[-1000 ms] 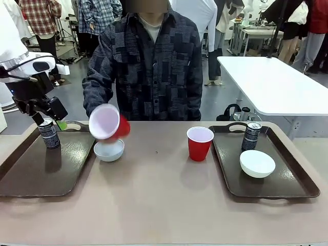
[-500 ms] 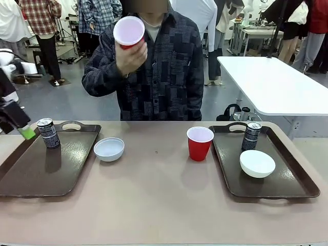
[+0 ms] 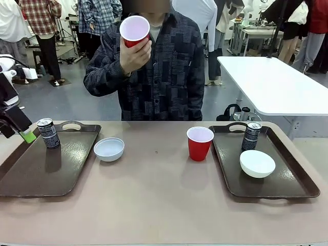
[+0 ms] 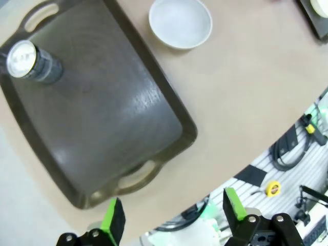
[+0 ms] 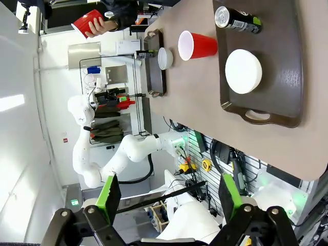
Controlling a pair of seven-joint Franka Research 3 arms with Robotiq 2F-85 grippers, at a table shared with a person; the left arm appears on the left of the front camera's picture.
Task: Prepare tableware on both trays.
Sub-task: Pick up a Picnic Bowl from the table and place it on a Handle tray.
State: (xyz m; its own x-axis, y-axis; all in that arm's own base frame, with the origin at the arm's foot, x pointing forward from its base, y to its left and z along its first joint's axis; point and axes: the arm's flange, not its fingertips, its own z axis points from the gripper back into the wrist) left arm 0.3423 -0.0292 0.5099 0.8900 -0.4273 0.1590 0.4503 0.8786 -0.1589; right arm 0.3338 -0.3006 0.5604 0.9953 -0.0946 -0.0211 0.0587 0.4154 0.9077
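The person's hand holds one red cup point(image 3: 134, 31) high at head level, white inside facing me. A second red cup point(image 3: 199, 143) stands on the table just left of the right tray point(image 3: 230, 174), which carries a white bowl point(image 3: 257, 163) and a dark can point(image 3: 251, 136). The left tray point(image 3: 46, 169) holds a can point(image 3: 48, 133) at its far corner. The other white bowl point(image 3: 109, 149) sits on the table beside that tray. My left gripper point(image 3: 23, 132) hangs open at the far left edge, apart from the can. In the wrist views both my left gripper point(image 4: 173, 215) and right gripper point(image 5: 169, 192) are open and hold nothing.
The person stands at the far side of the table, behind its middle. A white table point(image 3: 277, 84) stands behind on the right, with other people farther back. The brown tabletop point(image 3: 159, 195) between the trays holds a white bowl and a red cup.
The person has lifted the red cup from just above the left bowl up to head height. My left gripper has drawn back to the left, away from the can.
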